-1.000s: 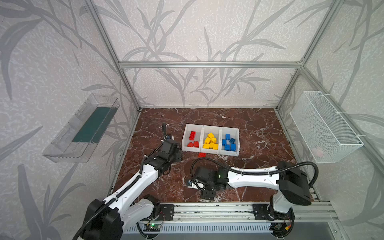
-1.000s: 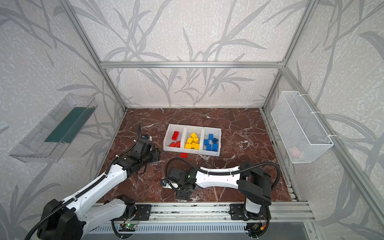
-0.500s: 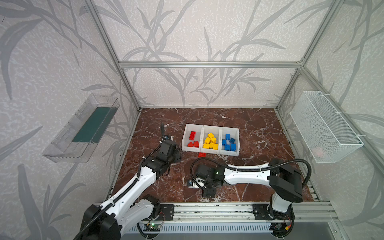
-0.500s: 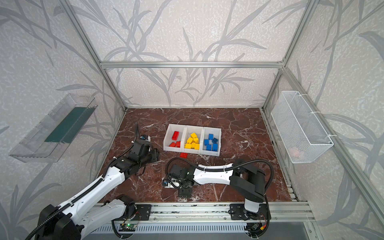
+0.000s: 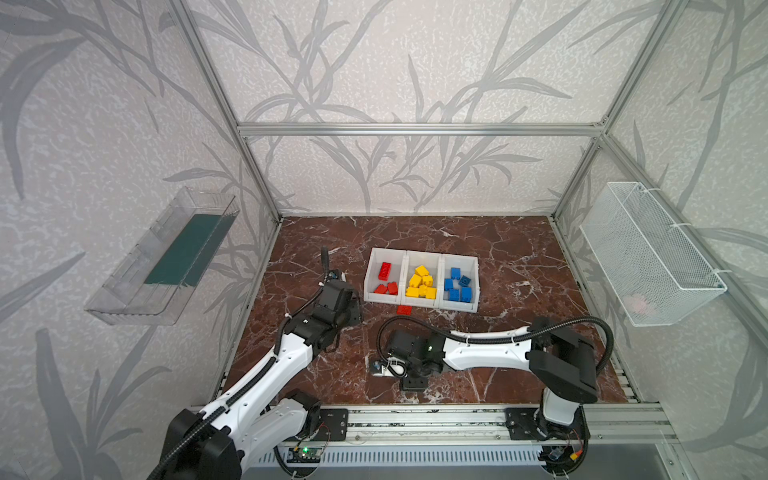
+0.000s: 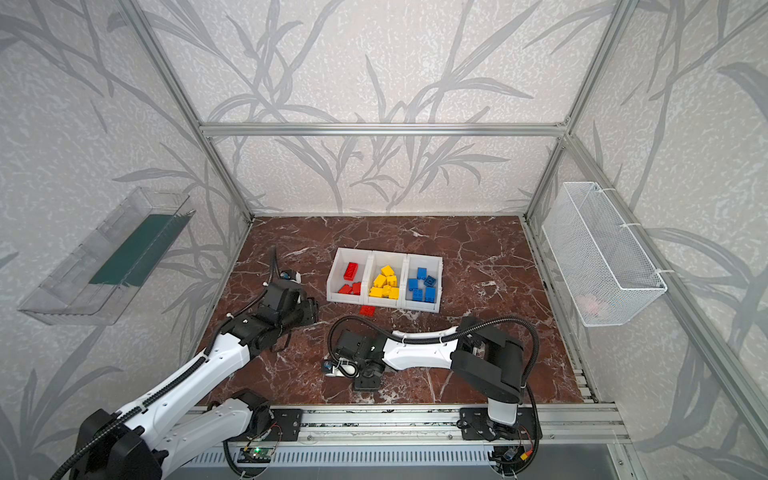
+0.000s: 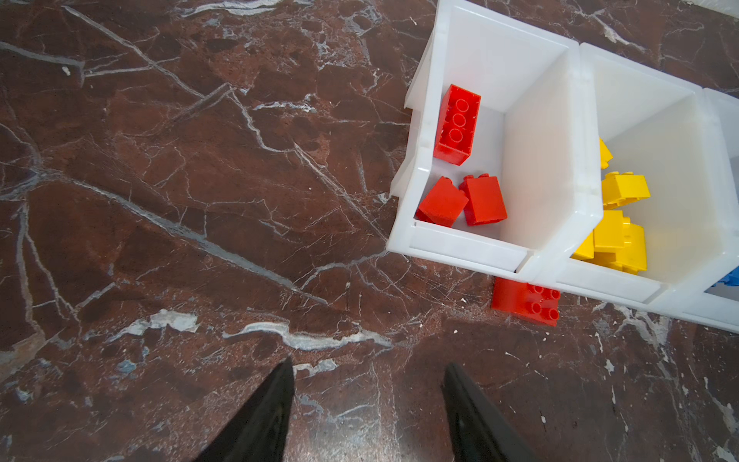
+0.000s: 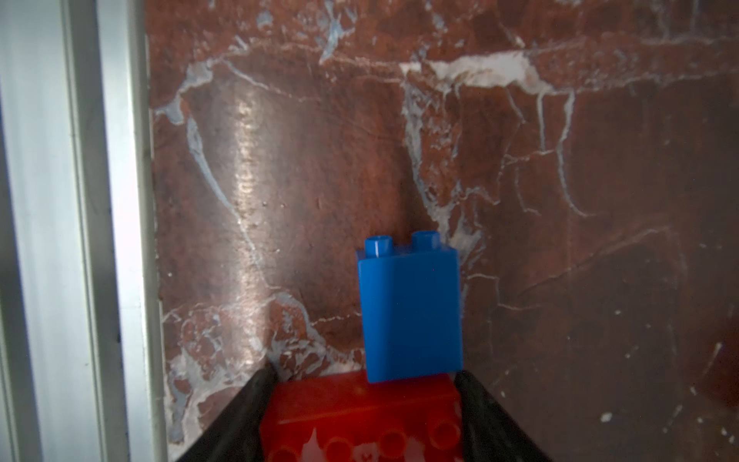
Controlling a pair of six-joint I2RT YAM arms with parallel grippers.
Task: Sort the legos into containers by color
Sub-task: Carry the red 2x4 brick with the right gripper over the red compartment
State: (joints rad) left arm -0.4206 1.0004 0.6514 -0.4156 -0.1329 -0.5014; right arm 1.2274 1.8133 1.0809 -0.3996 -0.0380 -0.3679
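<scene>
Since a second ago the right arm (image 5: 486, 357) has folded its elbow further left in both top views, while the left arm (image 5: 266, 370) has barely shifted. At the bottom middle of the frame the right gripper (image 8: 364, 374) sits low, its jaws pressed against both sides of a long red studded plastic brick (image 8: 360, 420). Just beyond it a small blue studded plastic brick (image 8: 410, 308) rests on the red-brown marble worktop (image 5: 519, 257), studs pointing away from the jaws; whether the two bricks touch I cannot tell. Left of centre hangs the left gripper (image 7: 368, 363), jaws partway apart with nothing between them. Three joined white plastic bins (image 5: 424, 257) stand at mid frame, with red bricks (image 5: 385, 271) in the left one, yellow bricks (image 5: 420, 282) in the middle and blue bricks (image 5: 457, 284) in the right. One more red brick (image 5: 404, 309) lies on the worktop just in front of the bins, at the seam between left and middle.
</scene>
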